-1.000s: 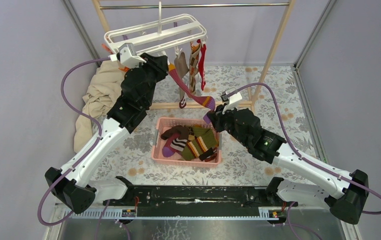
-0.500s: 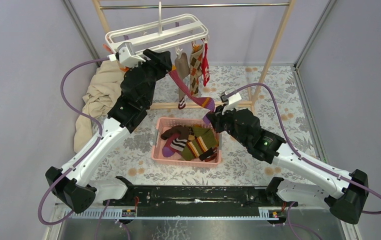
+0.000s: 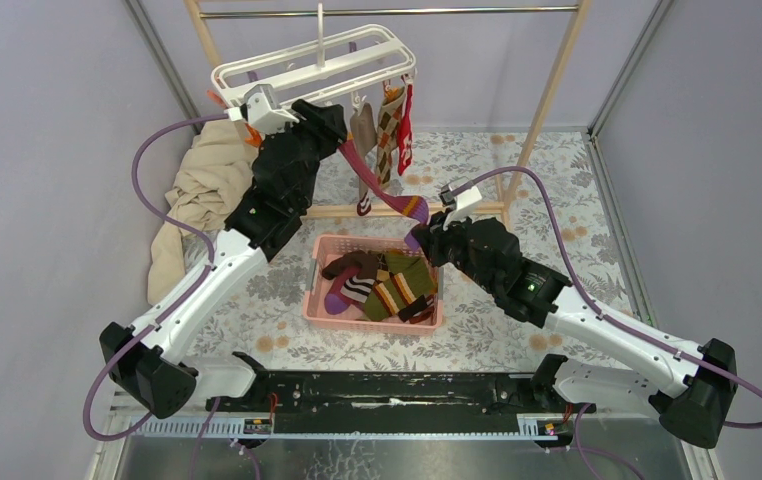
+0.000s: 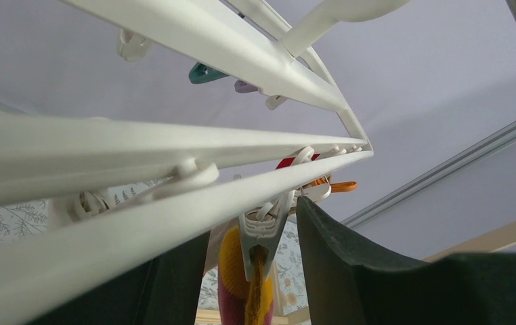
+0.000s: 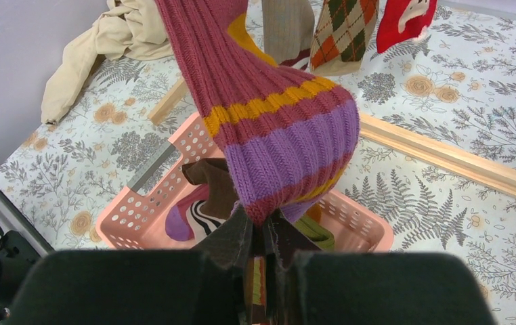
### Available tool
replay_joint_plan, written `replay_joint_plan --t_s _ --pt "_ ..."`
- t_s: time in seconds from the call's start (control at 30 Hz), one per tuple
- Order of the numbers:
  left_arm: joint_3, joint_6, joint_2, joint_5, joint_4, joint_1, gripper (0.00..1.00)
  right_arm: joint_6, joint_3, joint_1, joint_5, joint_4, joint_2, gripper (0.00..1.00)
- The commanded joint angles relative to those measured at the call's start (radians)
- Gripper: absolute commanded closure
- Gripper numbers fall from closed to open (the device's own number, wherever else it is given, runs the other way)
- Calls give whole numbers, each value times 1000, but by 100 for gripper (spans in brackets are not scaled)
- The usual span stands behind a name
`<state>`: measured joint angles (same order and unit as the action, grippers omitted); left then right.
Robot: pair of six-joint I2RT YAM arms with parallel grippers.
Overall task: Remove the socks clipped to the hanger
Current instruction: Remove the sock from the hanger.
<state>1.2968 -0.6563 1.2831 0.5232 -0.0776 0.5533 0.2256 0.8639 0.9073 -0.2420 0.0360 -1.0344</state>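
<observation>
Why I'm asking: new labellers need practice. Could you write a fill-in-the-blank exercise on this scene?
1. The right gripper is shut on the ____ toe of the striped sock.
2. Under it stands a ____ basket with socks in it.
3. The striped sock's top hangs from a ____ clip on the hanger, between the open fingers of the left gripper.

Missing words: purple; pink; white.
</observation>
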Motion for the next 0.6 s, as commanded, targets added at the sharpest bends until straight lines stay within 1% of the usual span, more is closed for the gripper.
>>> replay_joint_plan --t_s 0.0,0.23,0.27,0.3,0.33,0.4,0.43,0.5,0.57 --pt "30 5 -11 45 -76 -7 44 0 -5 7 10 51 -1 100" --pt "15 4 -21 61 -89 -7 40 0 -13 7 11 52 -4 100" --pt "14 6 -22 64 -90 -8 42 0 -14 7 12 51 -4 100" --pt "14 6 -22 65 -91 -7 44 0 -15 7 12 51 -3 100" --pt "14 7 -22 66 -91 -7 48 0 -17 7 13 52 -4 100" --pt "14 13 -23 66 -91 -7 60 1 -19 7 14 51 -5 100" --pt "17 16 -21 67 -89 -7 64 3 -20 7 15 51 -4 100" --pt "22 18 -19 68 -84 -7 69 2 -21 7 18 51 -5 100" --pt "22 20 -21 69 -81 -7 70 3 -23 7 21 48 -3 100"
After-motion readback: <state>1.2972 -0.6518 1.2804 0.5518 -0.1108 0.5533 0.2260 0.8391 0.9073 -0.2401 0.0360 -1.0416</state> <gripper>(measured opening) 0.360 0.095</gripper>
